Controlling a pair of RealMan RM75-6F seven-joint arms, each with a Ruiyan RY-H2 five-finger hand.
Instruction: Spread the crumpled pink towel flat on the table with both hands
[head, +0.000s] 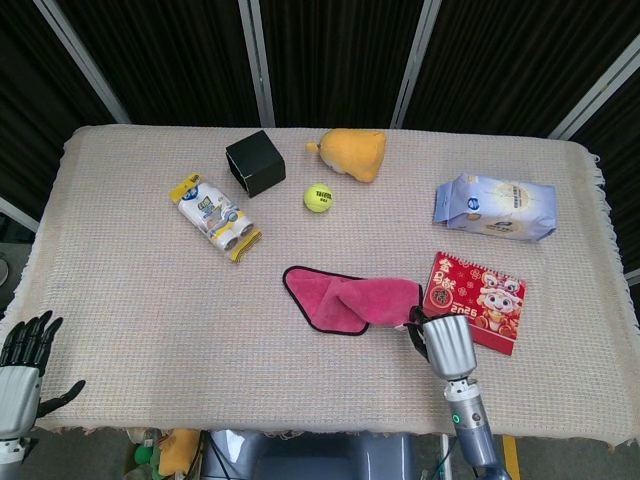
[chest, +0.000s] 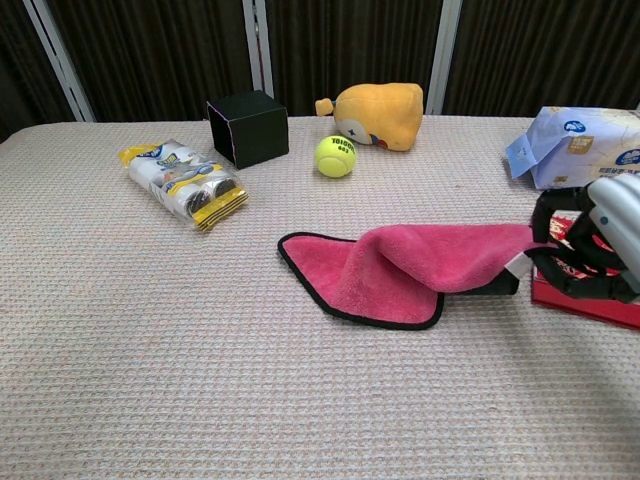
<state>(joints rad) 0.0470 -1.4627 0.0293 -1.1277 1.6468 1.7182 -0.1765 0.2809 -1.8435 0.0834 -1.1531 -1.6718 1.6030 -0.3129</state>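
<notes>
The pink towel (head: 352, 299) (chest: 400, 268) with a black border lies half folded over itself at the middle of the table. My right hand (head: 441, 340) (chest: 588, 248) pinches its right corner and holds that corner lifted a little off the cloth, so a shadow shows beneath it. The towel's left part lies flat on the table. My left hand (head: 22, 362) hangs off the table's near left corner, fingers spread, holding nothing. It does not show in the chest view.
A red calendar card (head: 477, 302) (chest: 585, 300) lies right beside my right hand. Further back are a wipes pack (head: 494, 207), a tennis ball (head: 318, 197), a yellow plush toy (head: 352, 153), a black box (head: 255, 163) and a snack pack (head: 214, 216).
</notes>
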